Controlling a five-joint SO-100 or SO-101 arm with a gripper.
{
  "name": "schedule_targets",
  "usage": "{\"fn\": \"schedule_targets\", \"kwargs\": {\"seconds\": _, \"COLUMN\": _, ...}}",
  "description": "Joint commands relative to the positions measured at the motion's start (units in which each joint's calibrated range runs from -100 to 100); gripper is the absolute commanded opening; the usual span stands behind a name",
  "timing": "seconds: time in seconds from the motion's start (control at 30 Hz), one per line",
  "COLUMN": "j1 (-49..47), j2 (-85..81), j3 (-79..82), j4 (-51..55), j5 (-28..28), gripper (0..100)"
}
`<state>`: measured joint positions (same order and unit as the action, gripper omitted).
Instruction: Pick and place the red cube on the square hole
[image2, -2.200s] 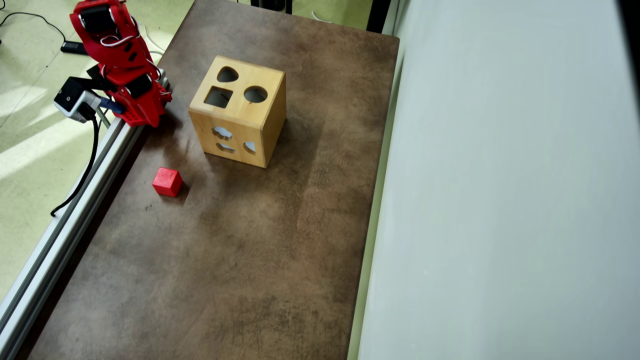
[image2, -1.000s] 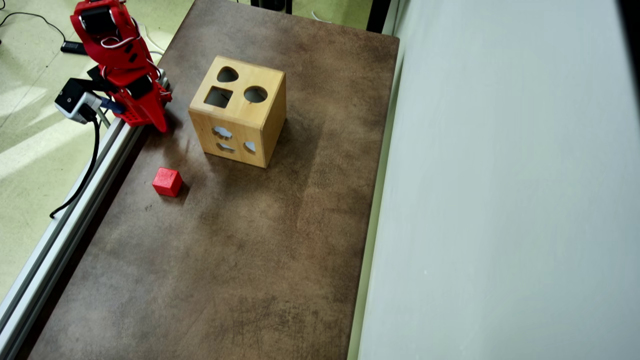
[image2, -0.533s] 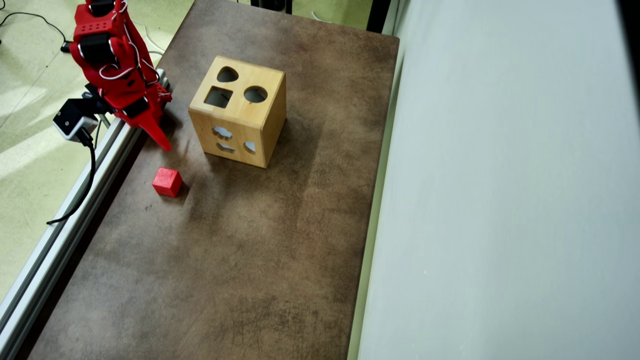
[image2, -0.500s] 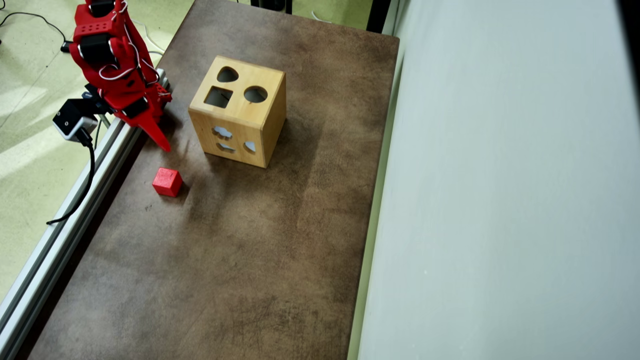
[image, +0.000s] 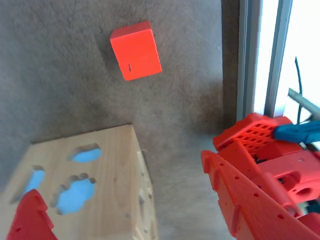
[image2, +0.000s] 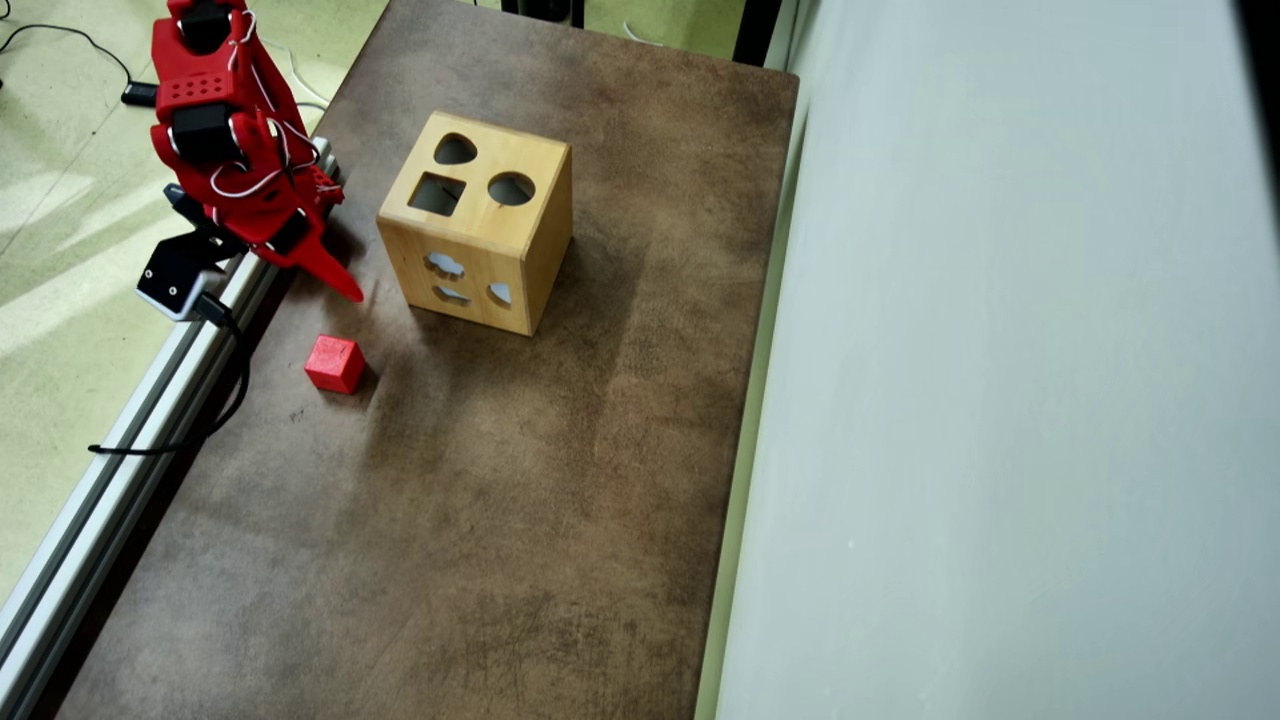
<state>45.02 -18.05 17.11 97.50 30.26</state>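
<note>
The red cube (image2: 334, 363) lies on the brown table, left of the wooden box's (image2: 520, 255) front corner; the wrist view shows the cube (image: 136, 50) near the top, on bare table. The square hole (image2: 437, 193) is a dark cut-out on the box's top, beside a round one and a heart-like one; the wrist view does not show it. My gripper (image2: 340, 280) hangs above the table's left edge, between box and rail, a little short of the cube. In the wrist view the gripper (image: 119, 174) is open, its fingers wide apart with nothing between them, over the box's side face (image: 115, 165).
An aluminium rail (image2: 130, 440) runs along the table's left edge, with a black cable (image2: 160, 440) hanging over it. A pale grey panel (image2: 1000, 400) borders the table (image2: 500, 520) on the right.
The arm has unfolded from its tucked pose. Its claw has swung down and right toward the cube, and the wrist camera has dropped lower. Cube and box have not moved.
</note>
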Motion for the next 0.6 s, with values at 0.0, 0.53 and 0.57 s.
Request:
{"fn": "schedule_targets", "kwargs": {"seconds": 0.0, "j1": -0.3, "j2": -0.3, "j3": -0.2, "j4": 0.1, "j5": 2.8, "gripper": 46}}
{"fn": "schedule_targets", "kwargs": {"seconds": 0.53, "j1": -0.4, "j2": 13.3, "j3": 1.0, "j4": -6.6, "j5": 3.1, "gripper": 46}}
{"fn": "schedule_targets", "kwargs": {"seconds": 0.57, "j1": -0.3, "j2": 14.2, "j3": 1.0, "j4": -7.5, "j5": 3.1, "gripper": 46}}
